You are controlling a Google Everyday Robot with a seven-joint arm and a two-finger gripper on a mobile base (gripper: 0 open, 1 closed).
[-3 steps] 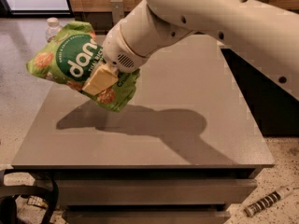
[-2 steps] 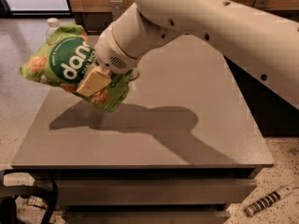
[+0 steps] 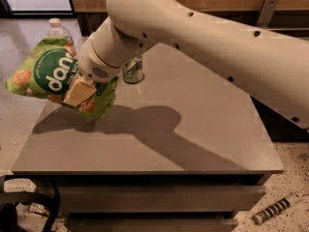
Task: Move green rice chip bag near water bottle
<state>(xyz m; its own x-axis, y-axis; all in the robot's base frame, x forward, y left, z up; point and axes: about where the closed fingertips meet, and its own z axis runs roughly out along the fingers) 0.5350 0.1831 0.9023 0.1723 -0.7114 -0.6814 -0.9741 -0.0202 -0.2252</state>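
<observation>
My gripper [image 3: 79, 92] is shut on the green rice chip bag [image 3: 48, 75] and holds it in the air above the left part of the grey table [image 3: 193, 129]. The bag is bright green with a dark-green round logo and pictures of chips. The water bottle [image 3: 58, 30] stands at the table's far left corner, just behind the bag; only its white cap and clear shoulders show. A tan finger pad [image 3: 77, 91] presses on the bag's front.
A green soda can [image 3: 133, 70] stands on the table behind my arm, partly hidden. My white arm [image 3: 217, 42] spans the upper right. Wooden cabinets run along the back. A small ribbed object [image 3: 275, 209] lies on the speckled floor at lower right.
My arm has carried the bag to the left and a little down, closer to the water bottle. The soda can has come into view behind the arm.
</observation>
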